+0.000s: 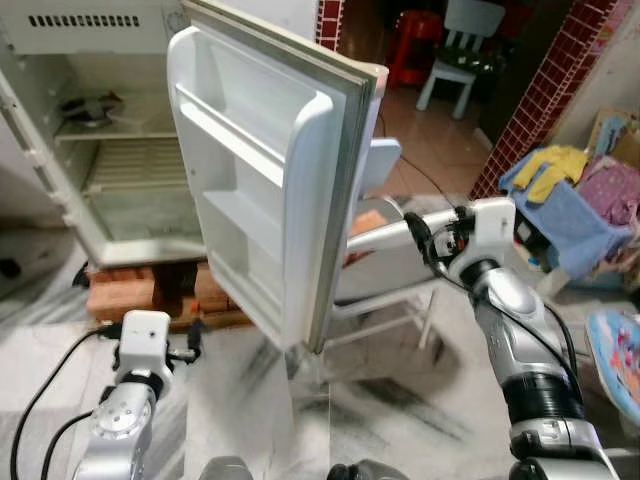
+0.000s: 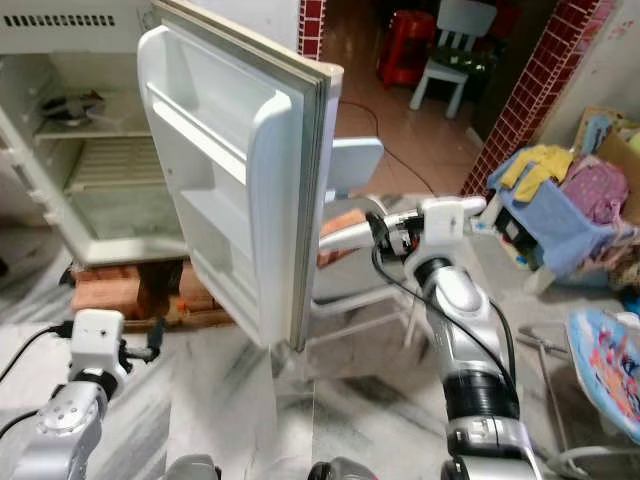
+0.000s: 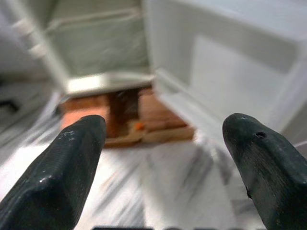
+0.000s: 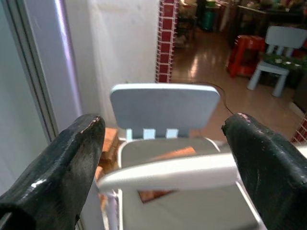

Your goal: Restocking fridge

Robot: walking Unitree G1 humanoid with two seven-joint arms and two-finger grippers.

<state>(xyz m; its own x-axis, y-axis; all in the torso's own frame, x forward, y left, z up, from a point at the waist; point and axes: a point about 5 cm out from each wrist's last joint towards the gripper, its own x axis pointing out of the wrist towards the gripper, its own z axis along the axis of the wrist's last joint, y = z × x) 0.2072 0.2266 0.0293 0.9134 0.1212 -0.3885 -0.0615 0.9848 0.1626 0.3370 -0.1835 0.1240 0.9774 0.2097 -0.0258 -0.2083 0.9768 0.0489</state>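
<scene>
The white fridge [image 1: 120, 170] stands open on red bricks [image 1: 130, 290], its wire shelves mostly bare except for a dark item [image 1: 90, 108] on the top shelf. Its door [image 1: 260, 170] swings out toward me, with bare door racks. My left gripper [image 3: 163, 158] is open and low at the left, pointing at the bricks beneath the fridge. My right arm [image 1: 500, 290] reaches behind the door's edge. My right gripper [image 4: 163, 163] is open, holding nothing, and faces a small pale blue chair [image 4: 163, 103]. An orange object [image 4: 168, 153] lies on the chair's seat.
The marble floor [image 1: 240, 400] lies in front of the fridge. A blue basket of clothes [image 1: 570, 200] and a patterned mat [image 1: 620, 360] are at the right. A red brick pillar [image 1: 540, 90], a red stool [image 1: 415, 40] and another pale chair [image 1: 460, 50] stand behind.
</scene>
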